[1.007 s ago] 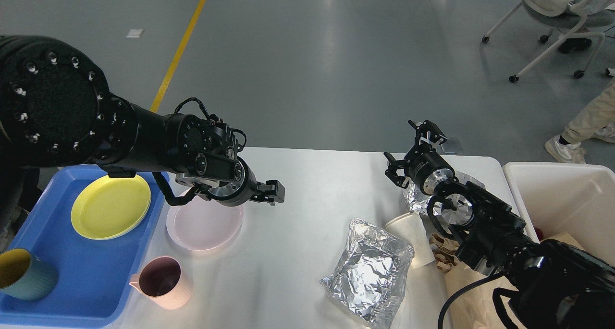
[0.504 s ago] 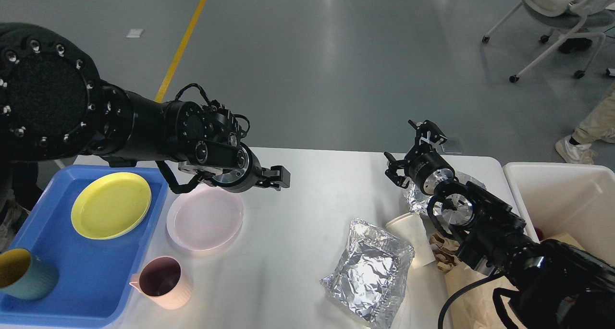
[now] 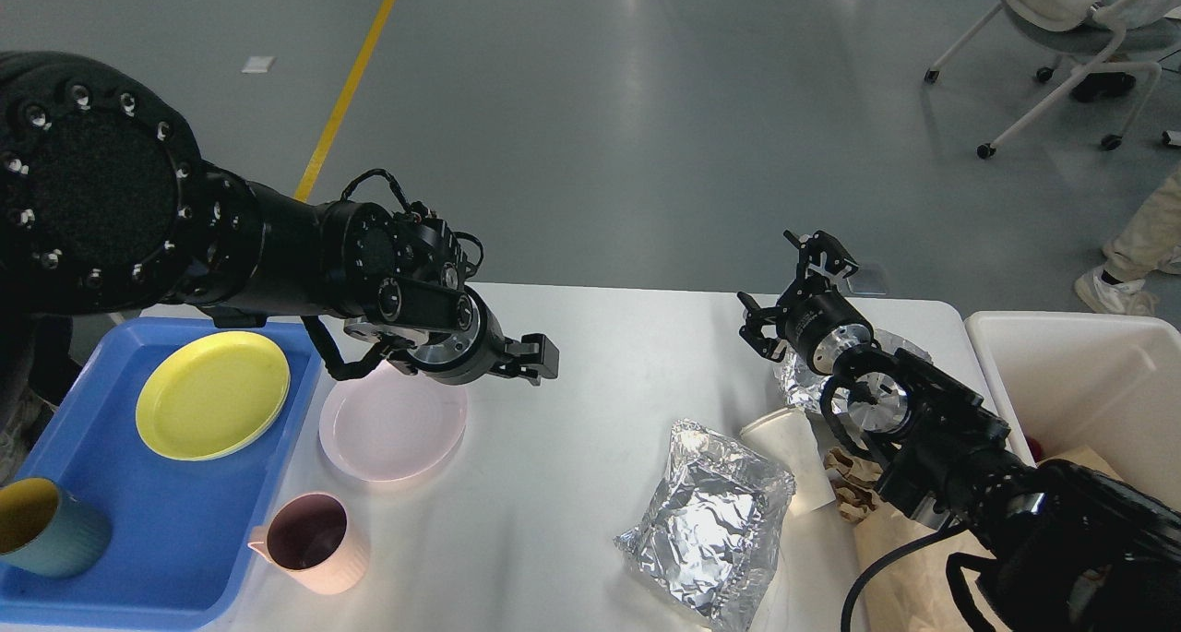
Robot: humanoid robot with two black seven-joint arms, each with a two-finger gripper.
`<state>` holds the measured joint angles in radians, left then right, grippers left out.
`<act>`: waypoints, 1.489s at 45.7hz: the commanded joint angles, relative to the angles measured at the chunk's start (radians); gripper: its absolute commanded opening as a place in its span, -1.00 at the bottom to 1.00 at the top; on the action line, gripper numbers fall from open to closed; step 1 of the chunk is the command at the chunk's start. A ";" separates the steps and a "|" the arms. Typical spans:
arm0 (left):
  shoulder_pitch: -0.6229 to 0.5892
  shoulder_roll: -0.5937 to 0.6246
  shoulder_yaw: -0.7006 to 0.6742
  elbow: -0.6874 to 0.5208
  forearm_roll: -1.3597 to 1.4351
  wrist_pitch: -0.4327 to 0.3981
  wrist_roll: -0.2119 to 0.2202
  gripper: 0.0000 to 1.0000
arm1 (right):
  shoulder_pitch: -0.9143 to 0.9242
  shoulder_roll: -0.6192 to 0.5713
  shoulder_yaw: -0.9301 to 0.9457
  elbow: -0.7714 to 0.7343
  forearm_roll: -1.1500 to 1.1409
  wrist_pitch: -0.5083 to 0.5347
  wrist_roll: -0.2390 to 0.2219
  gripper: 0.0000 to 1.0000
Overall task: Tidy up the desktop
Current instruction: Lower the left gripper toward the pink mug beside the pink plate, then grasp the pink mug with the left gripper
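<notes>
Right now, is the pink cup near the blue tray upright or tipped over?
Upright. The pink cup stands on the desktop beside the blue tray, its round mouth facing up and its dark inside visible.

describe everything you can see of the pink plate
The pink plate is a round, pale pink dish with a shallow raised rim and faint rings in its well; it looks like smooth plastic or glazed ware. It is empty and lies flat, right way up, on the white desktop, just right of the blue tray and behind the pink cup. The left gripper is past its far right edge, and the arm hides part of its far rim.
</notes>
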<state>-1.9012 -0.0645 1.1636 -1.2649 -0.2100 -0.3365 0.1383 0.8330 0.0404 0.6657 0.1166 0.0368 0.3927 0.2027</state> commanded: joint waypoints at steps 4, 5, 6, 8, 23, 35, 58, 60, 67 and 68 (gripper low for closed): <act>0.017 0.000 -0.008 -0.001 0.000 -0.179 -0.002 0.93 | 0.000 0.000 0.000 0.000 0.000 0.000 0.000 1.00; 0.017 0.002 -0.008 -0.001 0.000 -0.202 0.001 0.93 | 0.000 0.000 0.000 0.000 0.000 0.000 0.000 1.00; 0.017 0.003 -0.008 -0.001 0.000 -0.229 0.003 0.93 | 0.000 0.001 0.000 0.000 0.000 0.000 0.000 1.00; 0.017 0.006 -0.005 -0.001 0.000 -0.285 0.007 0.93 | 0.000 0.001 0.000 0.000 0.000 0.000 0.000 1.00; 0.045 0.000 0.111 0.001 0.004 -0.377 0.011 0.92 | 0.000 0.000 0.000 0.000 0.000 0.000 0.000 1.00; 0.152 -0.004 0.143 0.071 0.063 -0.194 0.014 0.93 | 0.000 0.000 0.000 0.000 0.000 0.000 0.000 1.00; 0.179 -0.004 0.143 0.088 0.073 -0.366 0.009 0.92 | 0.000 0.001 0.000 0.000 0.000 0.000 0.000 1.00; 0.178 -0.004 0.145 0.088 0.073 -0.369 0.009 0.92 | 0.000 0.000 0.000 0.000 0.000 0.000 0.000 1.00; 0.178 -0.003 0.197 0.087 0.073 -0.378 0.010 0.92 | 0.000 0.000 0.000 0.000 0.000 0.000 0.000 1.00; 0.178 -0.004 0.200 0.087 0.073 -0.378 0.010 0.92 | 0.000 0.000 0.000 0.000 0.000 0.000 0.000 1.00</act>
<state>-1.7235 -0.0678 1.3309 -1.1779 -0.1365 -0.7105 0.1475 0.8329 0.0403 0.6658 0.1165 0.0368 0.3927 0.2023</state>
